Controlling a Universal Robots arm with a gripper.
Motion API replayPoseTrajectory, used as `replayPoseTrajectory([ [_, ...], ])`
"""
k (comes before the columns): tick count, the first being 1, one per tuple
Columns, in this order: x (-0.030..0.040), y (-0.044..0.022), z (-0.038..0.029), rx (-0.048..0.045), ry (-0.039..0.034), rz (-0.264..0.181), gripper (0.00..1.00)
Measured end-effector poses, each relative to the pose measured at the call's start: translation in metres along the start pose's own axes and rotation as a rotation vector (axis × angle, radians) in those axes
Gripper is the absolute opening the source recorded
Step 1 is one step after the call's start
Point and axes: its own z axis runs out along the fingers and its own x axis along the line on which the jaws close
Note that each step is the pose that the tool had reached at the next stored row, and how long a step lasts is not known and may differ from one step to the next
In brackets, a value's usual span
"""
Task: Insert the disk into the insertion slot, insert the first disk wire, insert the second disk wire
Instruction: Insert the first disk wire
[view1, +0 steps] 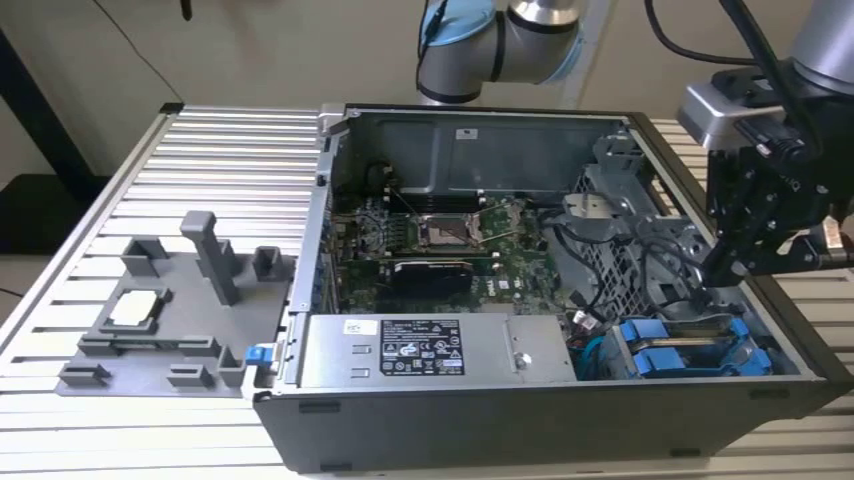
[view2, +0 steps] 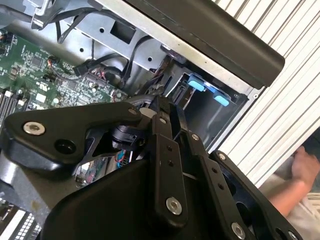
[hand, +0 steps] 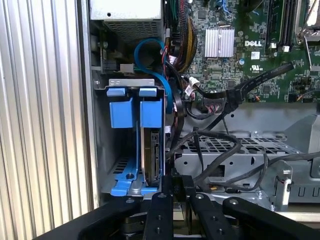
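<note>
One disk (view1: 678, 358) sits in its slot (hand: 131, 82), exterior view's lower right; we see the gripper (view1: 722, 274) fingers nearly touching beside black wires (hand: 215, 145), hold unclear; we judge plugs need squaring.

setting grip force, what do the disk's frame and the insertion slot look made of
The disk's frame: bright blue, smooth, slightly glossy, likely moulded plastic. The insertion slot: dull grey thin walls with punched holes, probably sheet metal.

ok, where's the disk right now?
The disk stands on edge in the insertion slot, at the exterior view's lower right inside the case, beside the power-supply box and close to the gripper.
</note>
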Motion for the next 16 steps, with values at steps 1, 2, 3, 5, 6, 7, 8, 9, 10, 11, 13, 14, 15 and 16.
replayPoseTrajectory([
  [1,0.0,0.0,0.0006,-0.0001,-0.005,0.001,0.19],
  [2,-0.0001,0.0002,0.0018,-0.0002,-0.008,0.001,0.19],
  [3,0.0,0.0003,0.0031,-0.0002,-0.0082,0.001,0.19],
  [5,0.0011,0.0005,0.0053,-0.0002,-0.008,0.001,0.19],
  [6,0.0019,0.0006,0.0064,-0.0001,-0.008,0.001,0.19],
  [7,0.0027,0.0007,0.0075,-0.0001,-0.0079,0.001,0.19],
  [8,0.0038,0.0008,0.0087,-0.0001,-0.008,0.001,0.19],
  [9,0.005,0.001,0.01,-0.0001,-0.0084,0.001,0.19],
  [10,0.0061,0.0011,0.0112,-0.0001,-0.0087,0.001,0.19],
  [11,0.0068,0.0011,0.0123,-0.0001,-0.009,0.001,0.19],
  [13,0.0076,0.001,0.0141,-0.0001,-0.0094,-0.002,0.19],
  [14,0.0079,0.0009,0.0146,-0.0001,-0.0094,-0.003,0.19],
  [15,0.0081,0.0008,0.0149,-0.0001,-0.0094,-0.003,0.19],
  [16,0.0081,0.0009,0.0149,-0.0001,-0.0094,-0.003,0.19],
])
